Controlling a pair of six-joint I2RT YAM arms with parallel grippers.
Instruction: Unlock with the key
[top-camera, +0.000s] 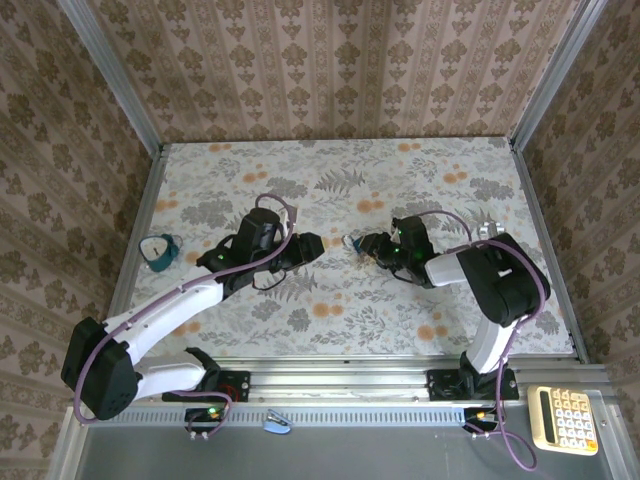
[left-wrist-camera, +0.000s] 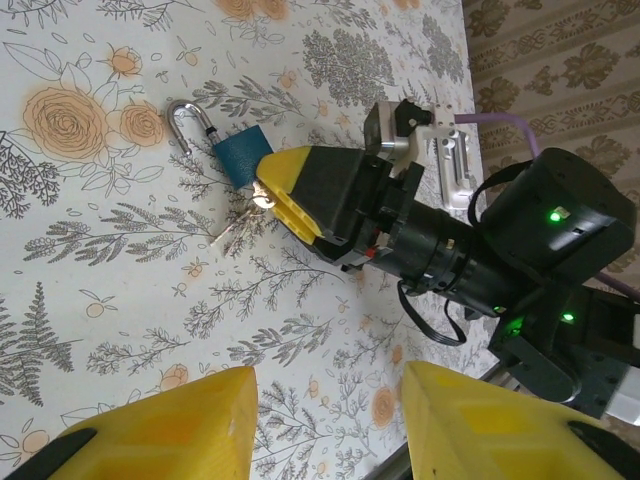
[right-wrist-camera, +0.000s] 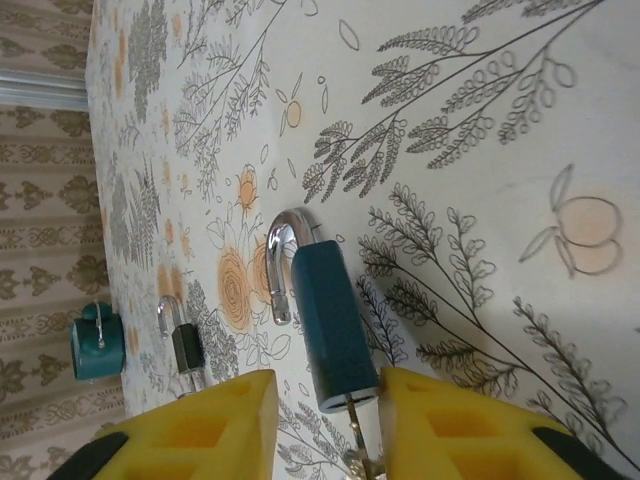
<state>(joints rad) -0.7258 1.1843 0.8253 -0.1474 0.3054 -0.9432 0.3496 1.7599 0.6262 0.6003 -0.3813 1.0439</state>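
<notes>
Blue padlock (right-wrist-camera: 330, 325) lies flat on the table (top-camera: 400, 170) near its middle, shackle open, key (left-wrist-camera: 235, 228) seated in its base. Right gripper (right-wrist-camera: 328, 395): fingers parted either side of the lock's keyed end. Left gripper (left-wrist-camera: 328, 385): fingers spread, empty, apart from the lock.

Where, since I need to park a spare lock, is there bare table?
The far strip of the table along the back wall is bare, and so is the near strip between the two arm bases. The middle is crowded: the left gripper and right gripper flank the blue padlock. A teal object sits by the left edge.
</notes>
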